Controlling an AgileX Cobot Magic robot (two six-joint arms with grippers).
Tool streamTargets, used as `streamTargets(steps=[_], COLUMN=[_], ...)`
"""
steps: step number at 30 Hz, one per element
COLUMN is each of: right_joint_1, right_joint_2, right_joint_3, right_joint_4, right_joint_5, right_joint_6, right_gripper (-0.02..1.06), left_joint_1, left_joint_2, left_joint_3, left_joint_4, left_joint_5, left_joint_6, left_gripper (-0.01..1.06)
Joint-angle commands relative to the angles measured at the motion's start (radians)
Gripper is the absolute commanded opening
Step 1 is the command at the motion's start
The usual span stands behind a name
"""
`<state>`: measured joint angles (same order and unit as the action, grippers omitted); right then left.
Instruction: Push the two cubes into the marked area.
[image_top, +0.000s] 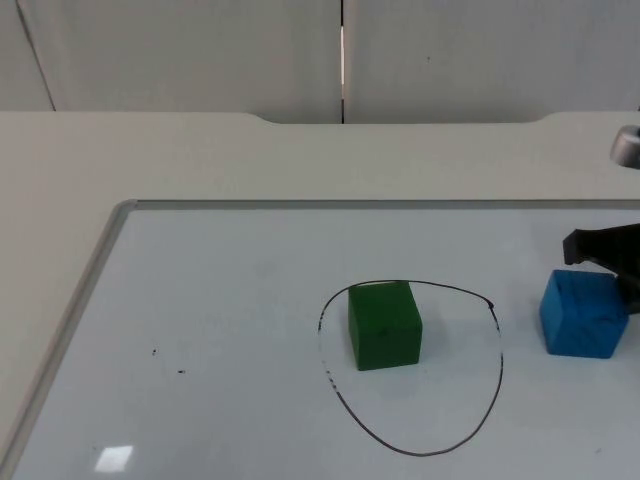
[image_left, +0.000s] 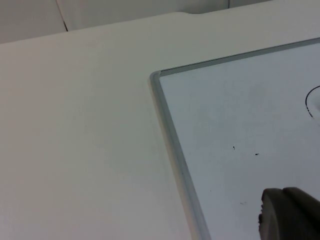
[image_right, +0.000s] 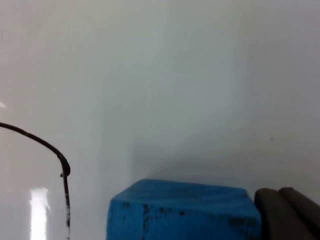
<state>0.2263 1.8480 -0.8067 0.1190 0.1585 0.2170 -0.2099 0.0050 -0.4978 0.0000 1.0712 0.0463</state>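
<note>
Table top (image_top: 200, 160): white, running back to the grey partition wall (image_top: 200, 50) at 12 o'clock.

Whiteboard (image_top: 230, 300): pale glossy sheet with a thin metal frame, lying flat on the table and covering most of the near surface; its far-left corner shows in the left wrist view (image_left: 156, 76), with a few small dark specks on the sheet.

Marked area (image_top: 480, 300): a hand-drawn black oval outline on the whiteboard, near the centre of the top view, slightly toward 5 o'clock. Part of the line also shows in the right wrist view (image_right: 62, 165).

Green cube (image_top: 385, 325): inside the oval, in its 10 o'clock part, resting flat, just beside the line on that side.

Blue cube (image_top: 583, 313): on the whiteboard outside the oval, at 3 o'clock from it and clear of the line, well apart from the green cube. Dark smudges on its faces, seen close in the right wrist view (image_right: 180, 210).

Right gripper (image_top: 605, 250): black, low over the whiteboard at the far-right side of the blue cube, touching or just beside it; its claw is pressed together.

Left gripper (image_left: 290, 215): one dark fingertip over the whiteboard's left part; arm waiting; claw shut.
</note>
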Motion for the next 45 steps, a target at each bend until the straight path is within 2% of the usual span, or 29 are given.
streamTargets(steps=[1,16,21,40,45], right_joint_1=[0.005,0.008,0.049,0.068,0.116], right_joint_2=[-0.001,0.001,0.001,0.018,0.078], right_joint_3=[-0.001,-0.001,-0.001,-0.028,-0.077], right_joint_4=[-0.004,-0.004,-0.002,-0.004,-0.009], right_joint_5=[-0.004,-0.005,-0.036,-0.013,-0.016], right_joint_6=[0.002,0.019,0.029,0.049,0.049], right_gripper=[0.00,0.00,0.00,0.00,0.00], left_joint_1=[0.003,0.003,0.003,0.003,0.003], left_joint_2=[-0.005,-0.005,-0.005,-0.005,-0.005], left_joint_3=[0.004,0.004,0.004,0.004,0.004], left_joint_4=[-0.014,-0.014,-0.014,-0.014,-0.014], left_joint_5=[0.004,0.004,0.004,0.004,0.004], left_joint_6=[0.002,0.002,0.002,0.002,0.002], left_gripper=[0.00,0.00,0.00,0.00,0.00])
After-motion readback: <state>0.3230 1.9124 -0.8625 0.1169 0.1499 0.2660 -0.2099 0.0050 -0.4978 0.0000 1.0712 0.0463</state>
